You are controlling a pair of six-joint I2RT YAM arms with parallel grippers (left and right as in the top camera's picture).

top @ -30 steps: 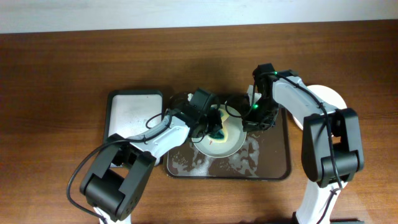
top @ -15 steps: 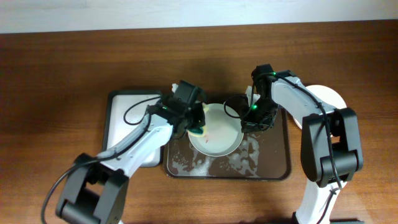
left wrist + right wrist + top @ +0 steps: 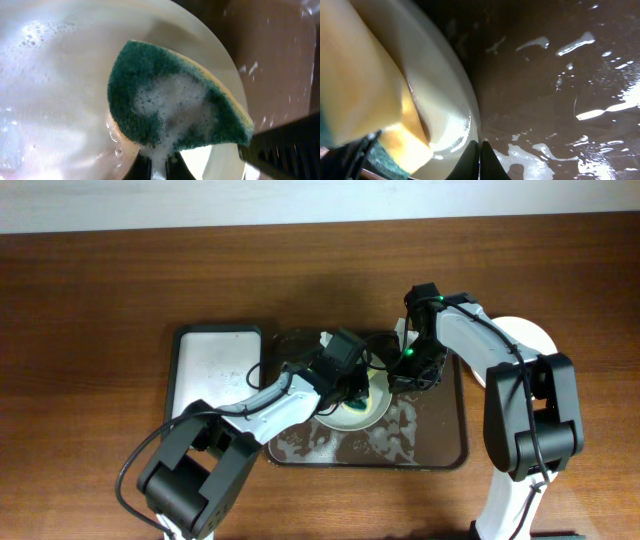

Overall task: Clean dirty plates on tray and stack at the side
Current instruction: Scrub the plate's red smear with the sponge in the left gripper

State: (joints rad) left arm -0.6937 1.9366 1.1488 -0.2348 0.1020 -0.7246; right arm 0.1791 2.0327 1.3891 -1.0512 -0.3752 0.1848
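Observation:
One pale plate [image 3: 374,408] lies wet on the dark brown tray [image 3: 435,442]. My left gripper [image 3: 347,384] is shut on a green and yellow sponge [image 3: 353,402] and presses it on the plate. In the left wrist view the foamy sponge [image 3: 175,105] lies on the soapy plate [image 3: 60,75], with the gripper [image 3: 161,167] below it. My right gripper [image 3: 400,378] is shut on the plate's right rim. In the right wrist view its fingers [image 3: 480,155] pinch the rim of the plate [image 3: 447,95], with the sponge [image 3: 365,85] at the left. A faint red smear shows on the plate.
A smaller black-rimmed tray [image 3: 215,365] with a white inside lies left of the brown tray. A white plate [image 3: 528,336] sits on the table at the right, partly behind my right arm. The brown tray's base [image 3: 560,100] carries foam and water.
My left gripper has swung the sponge from the plate's left edge rightwards across the plate. My right gripper has stayed on the rim.

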